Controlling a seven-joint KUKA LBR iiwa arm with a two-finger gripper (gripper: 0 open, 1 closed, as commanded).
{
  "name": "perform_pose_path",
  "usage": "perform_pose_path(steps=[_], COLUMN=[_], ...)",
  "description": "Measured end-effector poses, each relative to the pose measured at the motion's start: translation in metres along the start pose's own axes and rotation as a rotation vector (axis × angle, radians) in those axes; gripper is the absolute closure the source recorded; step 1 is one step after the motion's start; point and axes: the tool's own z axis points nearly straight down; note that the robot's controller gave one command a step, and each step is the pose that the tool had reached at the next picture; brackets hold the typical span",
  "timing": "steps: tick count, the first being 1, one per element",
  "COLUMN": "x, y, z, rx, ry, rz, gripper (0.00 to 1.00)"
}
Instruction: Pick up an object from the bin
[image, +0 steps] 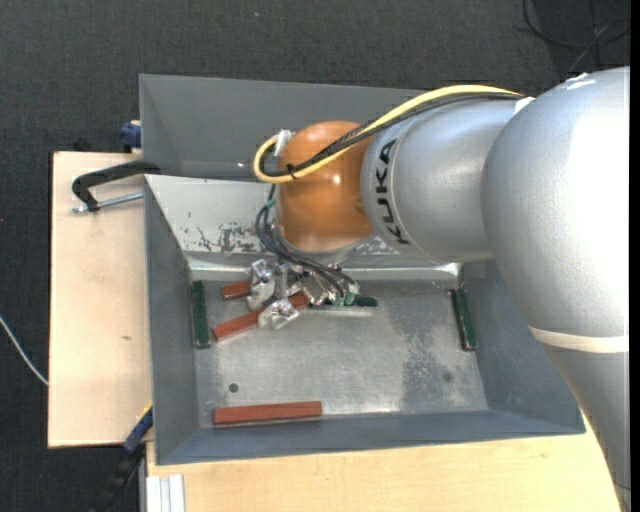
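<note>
gripper over flat, matte red-brown bar | long axis slants lower-left to upper-right | jaws: cannot tell

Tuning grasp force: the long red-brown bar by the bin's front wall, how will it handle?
The red-brown bar looks straight with flat faces: probably stiff, and likely to slide rather than roll on the bin floor. Long and thin, it would probably tilt if gripped near one end.
</note>
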Motion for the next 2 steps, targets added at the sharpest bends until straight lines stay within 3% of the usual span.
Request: perform_pose_path(steps=[2], x=[0.0], y=[0.0], z=[0.0], rx=[0.0], ry=[0.0], rz=[0.0], gripper=[1.0])
